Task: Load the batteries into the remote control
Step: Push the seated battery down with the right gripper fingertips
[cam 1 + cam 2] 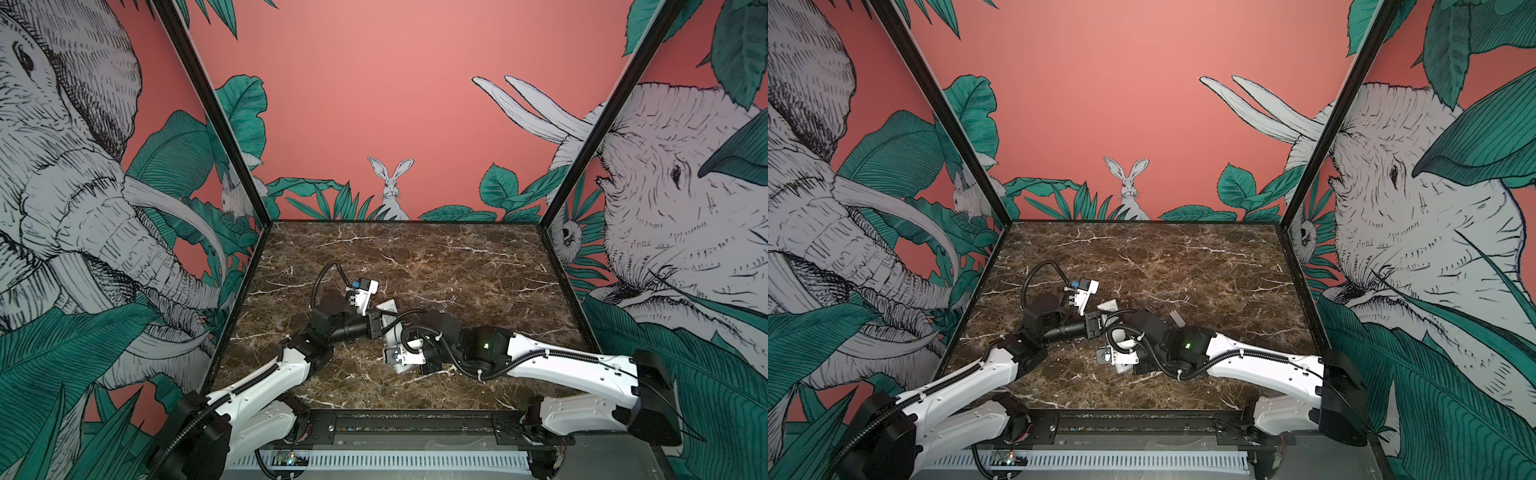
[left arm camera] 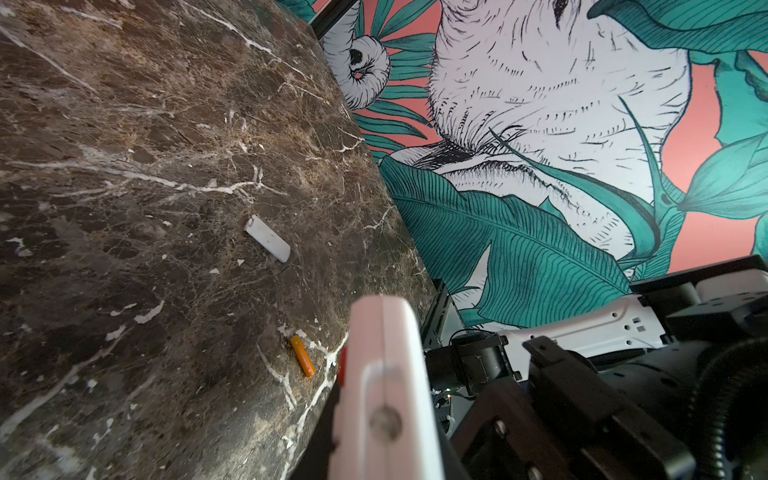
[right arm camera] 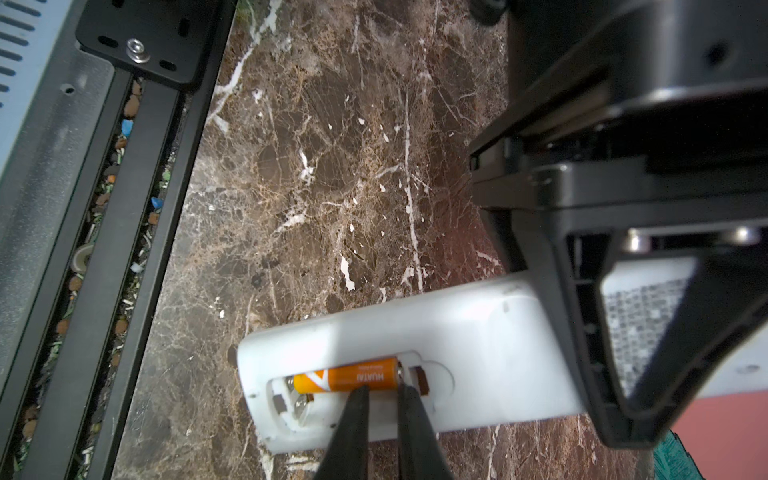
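The white remote control point(image 3: 478, 332) is held back side up, with my left gripper point(image 2: 386, 424) shut on its button end. In the right wrist view its battery bay is uncovered, with one orange battery point(image 3: 345, 377) lying in the far slot and the near slot bare. My right gripper point(image 3: 382, 390) is slightly open, its tips resting against that battery with nothing between them. A second orange battery point(image 2: 302, 356) lies loose on the marble. In both top views the arms meet over the remote point(image 1: 388, 309) point(image 1: 1108, 307), hiding the bay and both batteries.
The white battery cover point(image 2: 268, 238) point(image 1: 1177, 319) lies on the marble table point(image 1: 457, 266), past the loose battery. Patterned walls enclose the table on three sides. A black rail point(image 3: 137, 249) runs along the front edge, close to the remote's bay end.
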You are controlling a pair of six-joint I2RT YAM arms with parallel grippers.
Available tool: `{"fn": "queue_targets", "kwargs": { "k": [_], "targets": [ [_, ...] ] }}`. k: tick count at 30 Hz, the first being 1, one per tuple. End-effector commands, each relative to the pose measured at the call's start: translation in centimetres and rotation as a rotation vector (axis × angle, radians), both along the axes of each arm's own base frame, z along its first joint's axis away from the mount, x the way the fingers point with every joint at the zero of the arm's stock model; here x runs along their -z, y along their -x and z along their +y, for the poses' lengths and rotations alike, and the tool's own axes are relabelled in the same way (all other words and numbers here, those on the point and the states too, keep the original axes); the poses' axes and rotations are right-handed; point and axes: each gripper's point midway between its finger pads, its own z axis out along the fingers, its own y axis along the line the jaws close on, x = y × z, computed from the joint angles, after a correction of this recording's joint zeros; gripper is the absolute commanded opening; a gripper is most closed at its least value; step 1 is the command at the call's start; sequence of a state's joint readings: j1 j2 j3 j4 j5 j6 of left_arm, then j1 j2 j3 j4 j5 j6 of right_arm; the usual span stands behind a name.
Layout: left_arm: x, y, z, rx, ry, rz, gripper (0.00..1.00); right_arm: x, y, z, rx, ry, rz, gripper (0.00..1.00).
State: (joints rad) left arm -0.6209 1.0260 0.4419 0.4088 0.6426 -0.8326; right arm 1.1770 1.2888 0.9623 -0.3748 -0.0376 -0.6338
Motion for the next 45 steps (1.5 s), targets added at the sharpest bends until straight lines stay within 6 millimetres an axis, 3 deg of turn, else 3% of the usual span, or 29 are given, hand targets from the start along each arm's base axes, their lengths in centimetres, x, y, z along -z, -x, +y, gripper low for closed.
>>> {"fn": "queue_targets", "kwargs": {
  "k": [1,28,34,45],
  "targets": [
    [-2.2,0.2,0.0,0.009,0.063,-0.059,0.0,0.3,0.3,0.2,-0.021,0.031,-0.008,0.16],
    [-2.3,0.2,0.1,-0.001,0.064,-0.06,0.0,1.3,-0.5,0.6,0.017,0.071,-0.05,0.12],
    [-1.9,-0.1,0.3,-0.02,0.047,-0.059,0.0,0.8,-0.7,0.7,0.027,0.057,-0.06,0.12],
    [0.6,-1.1,1.0,-0.086,-0.051,-0.042,0.0,-1.9,-0.4,0.4,0.046,-0.041,-0.064,0.19]
  ]
}}
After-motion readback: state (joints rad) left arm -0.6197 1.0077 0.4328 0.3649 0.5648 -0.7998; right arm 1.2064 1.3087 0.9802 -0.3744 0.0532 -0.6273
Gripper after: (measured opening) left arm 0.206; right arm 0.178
